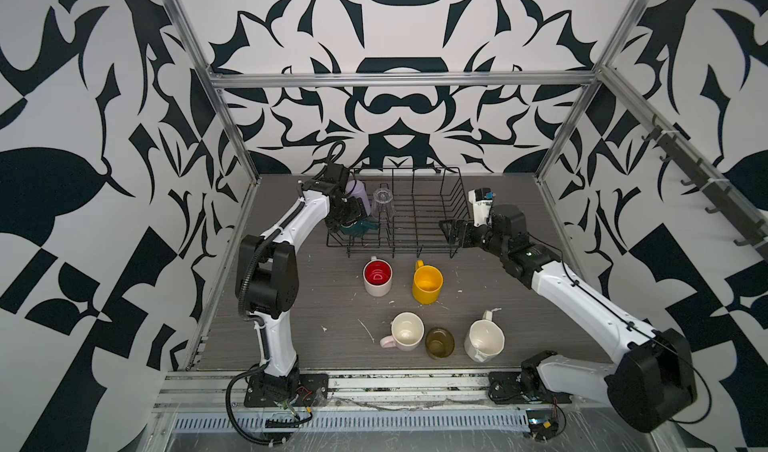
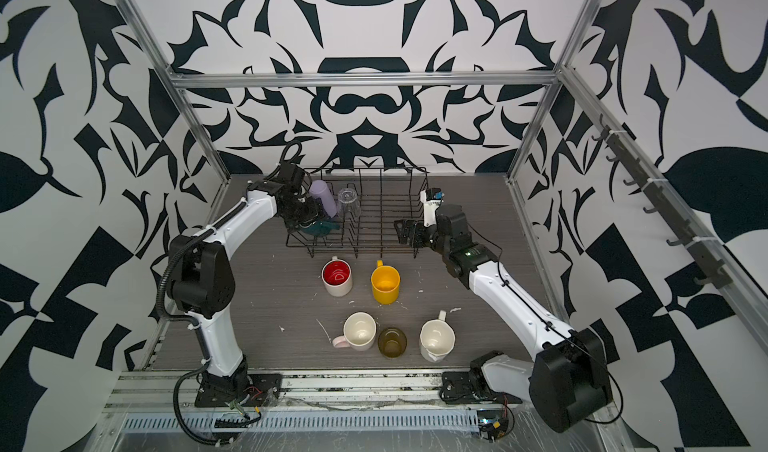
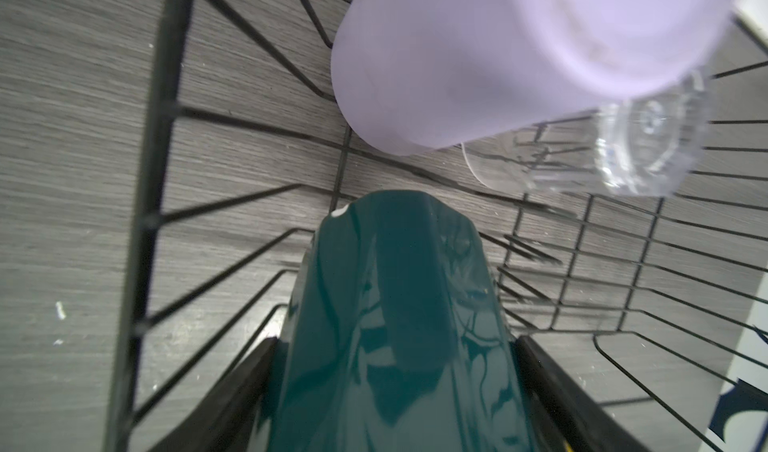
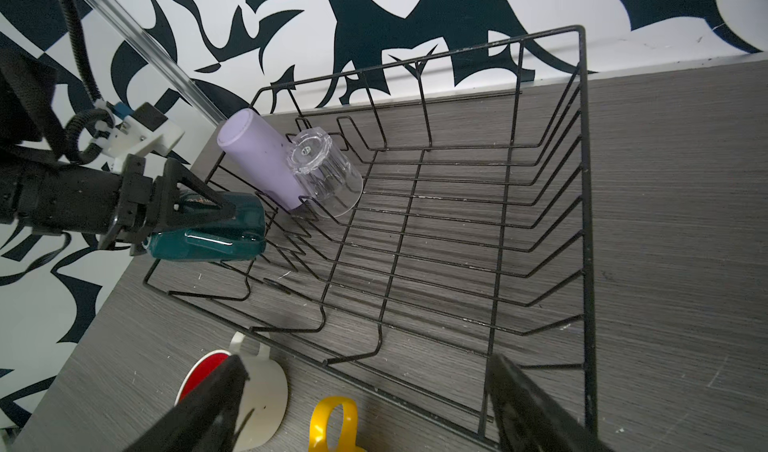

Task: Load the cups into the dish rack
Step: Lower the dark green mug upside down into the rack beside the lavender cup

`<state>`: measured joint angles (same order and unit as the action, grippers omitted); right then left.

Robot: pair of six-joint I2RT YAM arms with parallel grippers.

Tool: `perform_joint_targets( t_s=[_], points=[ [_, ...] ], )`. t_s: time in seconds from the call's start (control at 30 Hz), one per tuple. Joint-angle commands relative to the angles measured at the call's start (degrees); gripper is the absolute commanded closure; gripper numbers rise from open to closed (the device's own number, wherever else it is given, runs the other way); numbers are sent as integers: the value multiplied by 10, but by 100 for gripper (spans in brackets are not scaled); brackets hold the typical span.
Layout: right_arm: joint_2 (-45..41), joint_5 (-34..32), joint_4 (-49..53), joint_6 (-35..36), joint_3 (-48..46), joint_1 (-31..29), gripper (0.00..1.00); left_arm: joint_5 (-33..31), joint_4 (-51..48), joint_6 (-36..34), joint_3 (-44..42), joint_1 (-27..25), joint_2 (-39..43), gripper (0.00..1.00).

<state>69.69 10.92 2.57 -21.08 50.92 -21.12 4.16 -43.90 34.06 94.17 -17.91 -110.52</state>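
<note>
Left arm (image 1: 291, 229) bent forward, jaws clasping dark green mug (image 4: 208, 237), right arm (image 1: 582, 292) outstretched, jaws spread, empty.

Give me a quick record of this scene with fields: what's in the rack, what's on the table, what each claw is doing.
dish rack: holds lilac tumbler and clear glass, both bottom-up
left claw: shut on dark green mug, held sideways at the dish rack's left end
right claw: open, empty, near the dish rack's right end
on table: red-lined white mug, yellow mug, cream mug, olive glass, white faceted mug, all upright
left to load: six cups, counting the held mug
</note>
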Motion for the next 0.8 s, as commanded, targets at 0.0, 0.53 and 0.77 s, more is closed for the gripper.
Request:
perform_joint_targets(
  t_s=[0.0, 0.53, 0.77],
  points=[
    [-8, 6, -22, -5, -2, 3, 7, 6, -18, 0, 16, -1, -10, 96],
    [-4, 15, -18, -8, -1, 8, 8, 3, 2, -14, 8, -1, -24, 23],
    [-4, 17, -15, -11, 2, 9, 7, 22, 24, -22, 1, -1, -15, 16]
  ],
)
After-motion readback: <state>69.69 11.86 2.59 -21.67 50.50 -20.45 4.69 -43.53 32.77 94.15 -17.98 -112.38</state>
